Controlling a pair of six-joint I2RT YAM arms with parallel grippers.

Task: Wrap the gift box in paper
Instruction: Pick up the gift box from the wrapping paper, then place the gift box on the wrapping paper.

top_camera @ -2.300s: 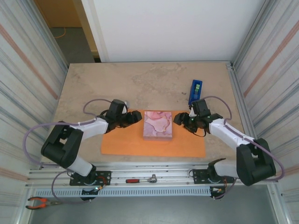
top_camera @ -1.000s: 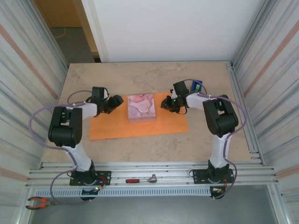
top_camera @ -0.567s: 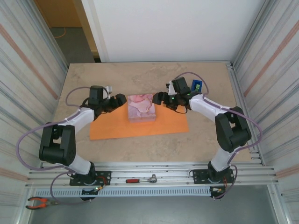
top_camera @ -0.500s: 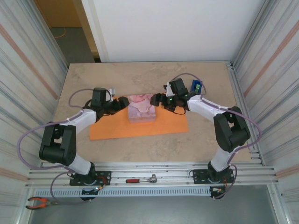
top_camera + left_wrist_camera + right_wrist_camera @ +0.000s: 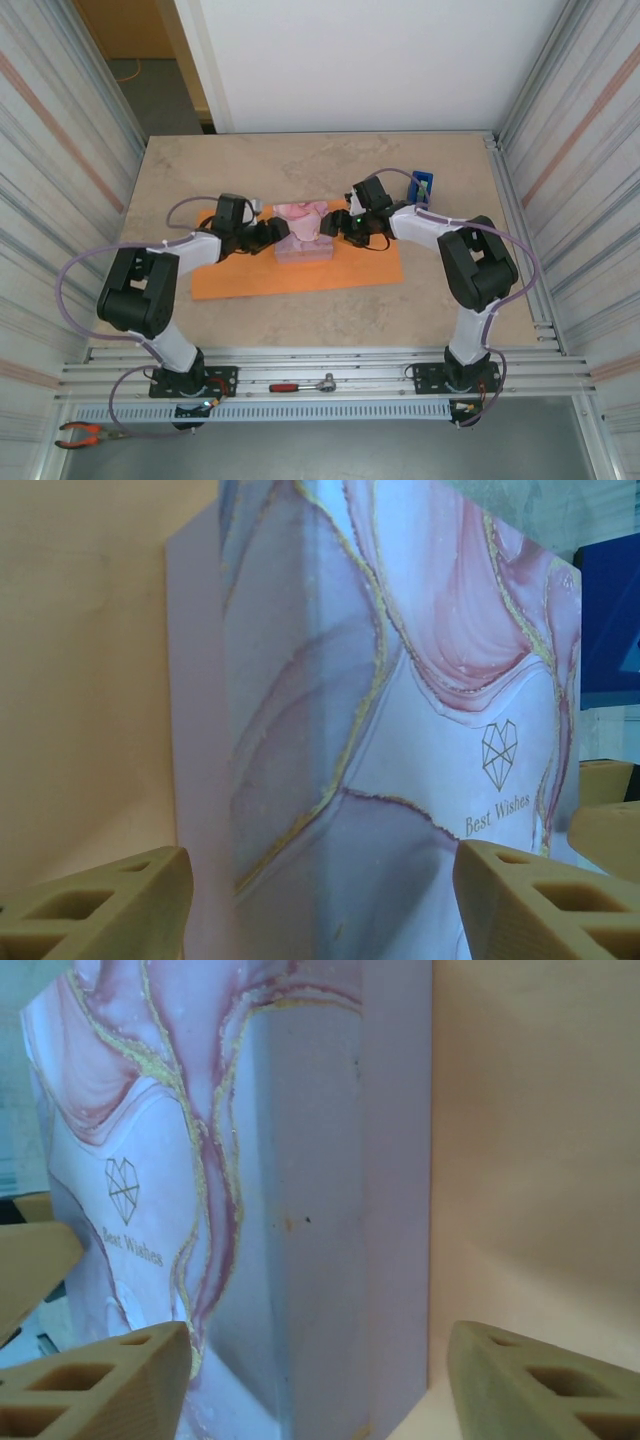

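Observation:
The gift box [image 5: 303,232] is a pink marbled box with "Best Wishes" on its lid, lying on the far part of the orange paper [image 5: 300,270]. My left gripper [image 5: 272,234] is at its left side and my right gripper [image 5: 335,226] at its right side, both open. In the left wrist view the gift box [image 5: 380,730] fills the space ahead of the left gripper [image 5: 320,905], whose fingers straddle its side face with the paper [image 5: 90,680] beside it. The right gripper [image 5: 320,1385] straddles the opposite side of the gift box [image 5: 250,1160] the same way, over the paper [image 5: 530,1140].
A blue tape dispenser [image 5: 422,187] stands just behind the right arm, off the paper; it also shows past the box as the tape dispenser [image 5: 610,620]. Corrugated walls close in the table left and right. Pliers [image 5: 85,433] and a ratchet [image 5: 300,385] lie on the front rail.
The right gripper has moved a little inward; both grippers were already at the box's two sides. The right jaws have opened wider. Before that, box and paper slid toward the far side.

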